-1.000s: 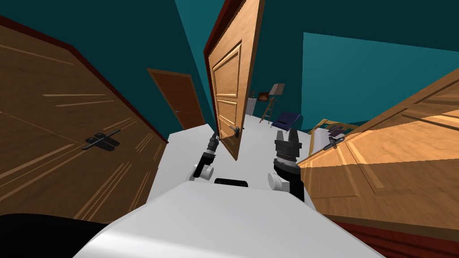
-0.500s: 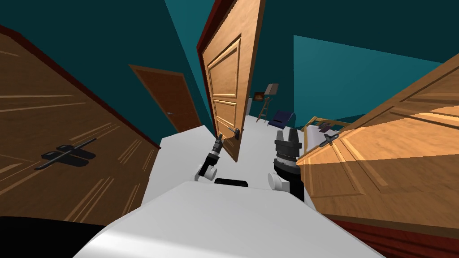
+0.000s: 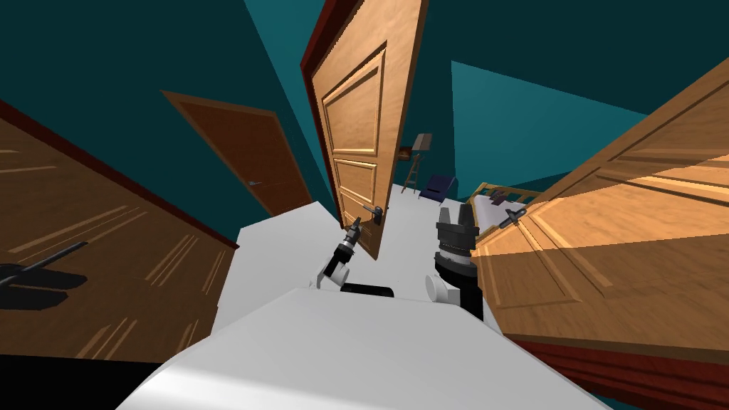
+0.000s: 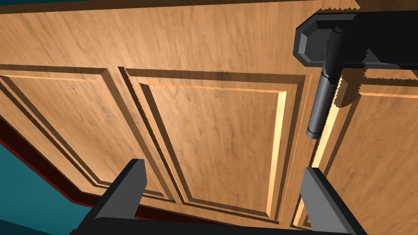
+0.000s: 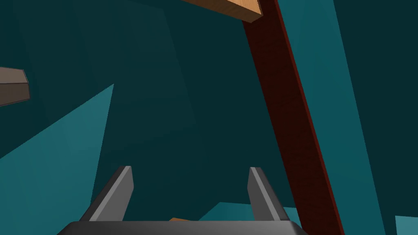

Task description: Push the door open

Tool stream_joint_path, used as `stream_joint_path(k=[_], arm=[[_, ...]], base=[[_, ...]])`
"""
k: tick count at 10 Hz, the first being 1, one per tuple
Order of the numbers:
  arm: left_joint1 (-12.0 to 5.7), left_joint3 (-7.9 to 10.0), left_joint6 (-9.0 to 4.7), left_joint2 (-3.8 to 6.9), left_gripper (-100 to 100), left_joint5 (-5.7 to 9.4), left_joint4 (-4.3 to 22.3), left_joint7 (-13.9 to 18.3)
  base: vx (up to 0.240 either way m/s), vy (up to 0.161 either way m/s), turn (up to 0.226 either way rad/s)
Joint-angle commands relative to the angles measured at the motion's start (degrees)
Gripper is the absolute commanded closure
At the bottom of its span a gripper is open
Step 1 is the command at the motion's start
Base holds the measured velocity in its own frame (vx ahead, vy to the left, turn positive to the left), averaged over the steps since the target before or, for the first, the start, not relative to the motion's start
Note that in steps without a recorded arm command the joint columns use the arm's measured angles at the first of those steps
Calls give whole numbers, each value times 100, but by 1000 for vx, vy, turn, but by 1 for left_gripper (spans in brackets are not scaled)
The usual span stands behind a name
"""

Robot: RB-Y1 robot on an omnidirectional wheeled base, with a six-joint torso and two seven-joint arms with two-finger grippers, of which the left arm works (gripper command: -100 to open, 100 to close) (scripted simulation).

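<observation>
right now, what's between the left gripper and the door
Nothing: the left wrist view shows the left gripper facing the door panel directly, its handle past one finger.

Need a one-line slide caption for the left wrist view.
Open left tool faces the panelled wooden door, near its dark lever handle.

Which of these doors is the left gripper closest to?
The light panelled door ajar in the middle: the open left gripper is by its dark handle. The darker closed door farther left is well away.
</observation>
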Motion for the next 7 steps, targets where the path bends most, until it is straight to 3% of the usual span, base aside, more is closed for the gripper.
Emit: stream_joint_path(k=[1,7], arm=[[-148,-166,97,8,-100,5,249,79],[-604,-613,232,43,-100,33,1113,315]], base=[[95,149,-206],[120,168,-166]])
